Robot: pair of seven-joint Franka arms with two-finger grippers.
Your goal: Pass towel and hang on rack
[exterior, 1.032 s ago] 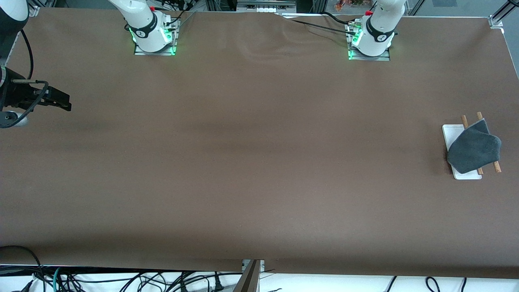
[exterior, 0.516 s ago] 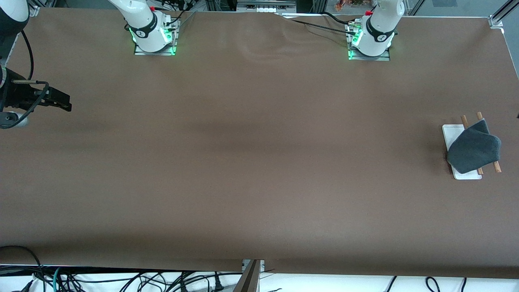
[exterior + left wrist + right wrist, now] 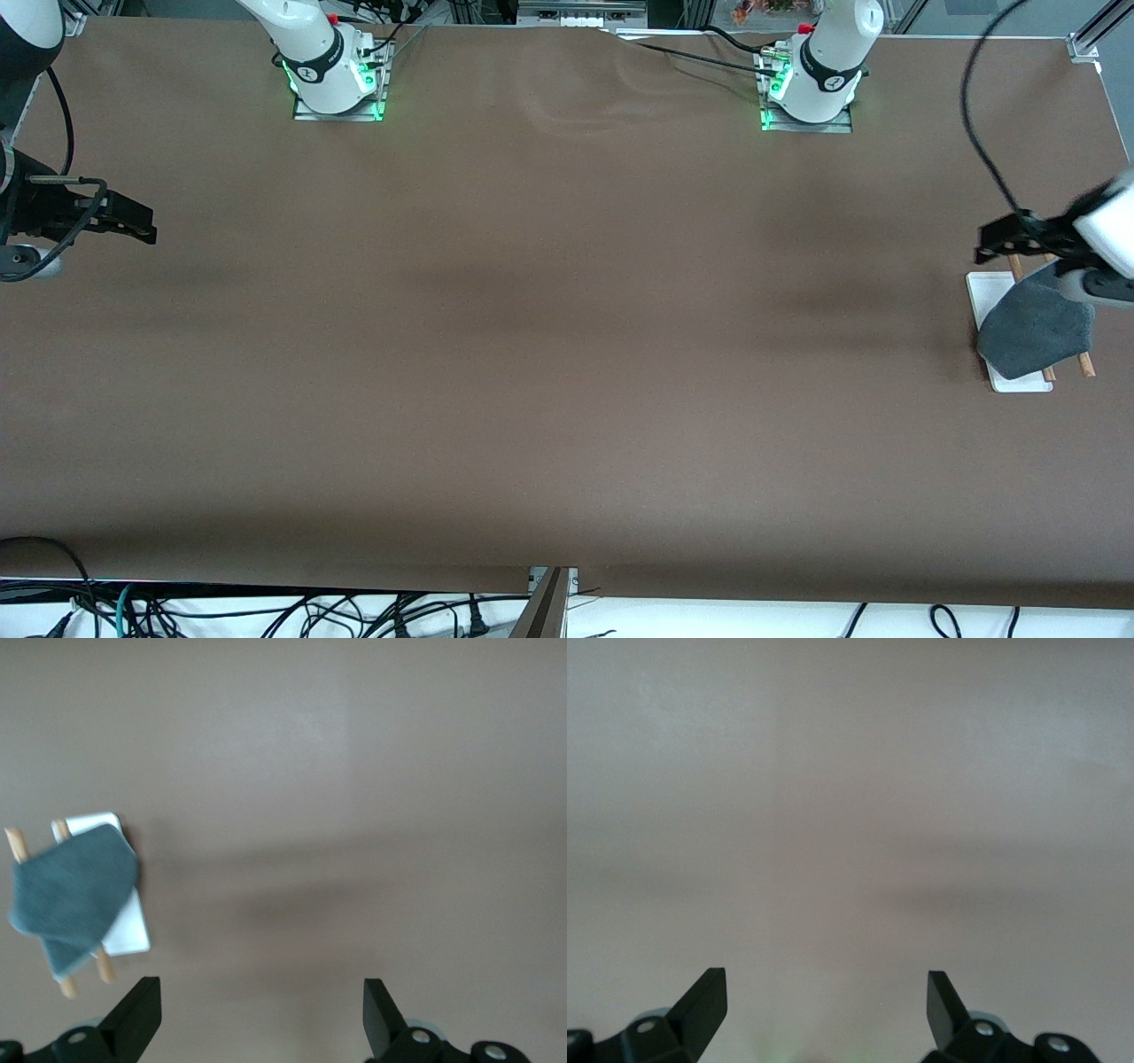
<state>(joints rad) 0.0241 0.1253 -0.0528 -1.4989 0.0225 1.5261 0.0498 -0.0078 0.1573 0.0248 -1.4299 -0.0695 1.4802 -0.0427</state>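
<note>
The dark grey towel [image 3: 1035, 332] [image 3: 75, 890] lies draped over the rack [image 3: 1019, 383] [image 3: 124, 935], covering most of its two wooden rods [image 3: 1085, 364]. The rack stands at the left arm's end of the table on a white base. My left gripper [image 3: 985, 244] [image 3: 261, 992] hangs in the air over the rack's end that lies farther from the front camera. It is open and holds nothing, and it does not touch the towel. My right gripper [image 3: 142, 223] [image 3: 826, 983] waits open and empty over bare table at the right arm's end.
A brown cover [image 3: 567, 354] spreads over the whole table. The two arm bases [image 3: 337, 80] [image 3: 811, 89] stand along the edge farthest from the front camera. A black cable [image 3: 979, 133] loops down to the left wrist.
The left arm has swung into the front view and now hangs over the rack. Towel, rack and right arm have not moved.
</note>
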